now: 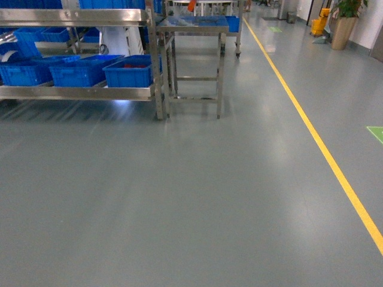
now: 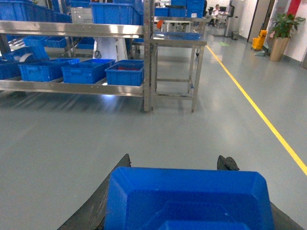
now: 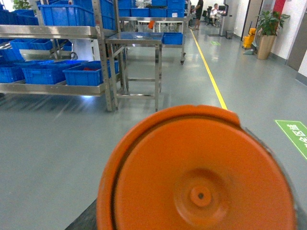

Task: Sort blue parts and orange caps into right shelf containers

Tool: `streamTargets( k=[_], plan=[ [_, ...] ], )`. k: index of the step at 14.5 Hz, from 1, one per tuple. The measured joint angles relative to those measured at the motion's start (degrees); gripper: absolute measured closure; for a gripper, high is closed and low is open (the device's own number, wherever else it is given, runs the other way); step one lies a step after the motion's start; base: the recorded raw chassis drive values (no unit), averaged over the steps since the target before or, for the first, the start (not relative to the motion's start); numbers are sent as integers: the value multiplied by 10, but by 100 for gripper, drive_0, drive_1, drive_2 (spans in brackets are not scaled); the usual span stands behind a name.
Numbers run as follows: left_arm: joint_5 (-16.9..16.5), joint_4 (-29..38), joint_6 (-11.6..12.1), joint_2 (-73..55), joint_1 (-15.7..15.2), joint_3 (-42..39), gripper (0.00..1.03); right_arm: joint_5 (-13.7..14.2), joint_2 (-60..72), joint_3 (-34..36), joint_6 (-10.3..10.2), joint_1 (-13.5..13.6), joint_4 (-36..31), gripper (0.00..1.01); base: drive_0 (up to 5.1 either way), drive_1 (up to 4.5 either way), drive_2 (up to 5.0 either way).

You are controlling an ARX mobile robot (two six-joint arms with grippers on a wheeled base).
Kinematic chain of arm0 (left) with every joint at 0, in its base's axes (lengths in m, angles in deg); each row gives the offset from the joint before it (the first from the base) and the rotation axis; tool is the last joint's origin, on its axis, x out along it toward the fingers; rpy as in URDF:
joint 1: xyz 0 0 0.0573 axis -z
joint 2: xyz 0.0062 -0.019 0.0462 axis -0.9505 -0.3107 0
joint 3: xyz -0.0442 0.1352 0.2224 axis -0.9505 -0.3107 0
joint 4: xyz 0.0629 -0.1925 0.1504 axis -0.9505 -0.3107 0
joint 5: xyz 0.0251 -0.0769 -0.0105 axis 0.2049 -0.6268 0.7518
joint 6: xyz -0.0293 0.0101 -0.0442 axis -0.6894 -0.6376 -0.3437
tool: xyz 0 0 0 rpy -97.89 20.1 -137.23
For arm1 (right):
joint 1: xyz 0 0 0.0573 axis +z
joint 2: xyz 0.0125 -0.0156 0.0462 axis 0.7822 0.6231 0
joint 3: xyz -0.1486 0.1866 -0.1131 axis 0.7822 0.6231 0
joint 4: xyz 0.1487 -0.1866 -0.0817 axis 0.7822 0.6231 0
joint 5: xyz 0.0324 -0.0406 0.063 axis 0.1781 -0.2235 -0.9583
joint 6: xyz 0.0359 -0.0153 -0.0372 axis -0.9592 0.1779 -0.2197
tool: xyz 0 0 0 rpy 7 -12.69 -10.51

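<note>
Orange cap (image 3: 201,177) is clamped in the right tool, fingers hidden; blue part (image 2: 189,201) is gripped by the left tool. Many crates (image 1: 128,72) are seen on the shelf (image 1: 78,92).

A wide grey floor (image 1: 197,197) with a soft sheen, crossed by a yellow line (image 1: 311,128) running into the distance. At left, a steel shelving rack (image 1: 78,92); beside it, a steel table (image 1: 194,27). Far right, a potted plant (image 1: 345,21) by a pale wall.

Bright-blue crates (image 1: 130,72), orange cap (image 3: 199,182), grey floor (image 1: 179,197) — yellow line (image 1: 323,149).
</note>
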Motion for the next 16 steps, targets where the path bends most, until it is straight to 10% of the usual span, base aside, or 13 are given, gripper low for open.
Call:
streamTargets(
  k=[16],
  plan=[
    [0,-2,0,0,0,0,61,0,0,0,0,0,-2,55,-21,408,-449]
  ],
)
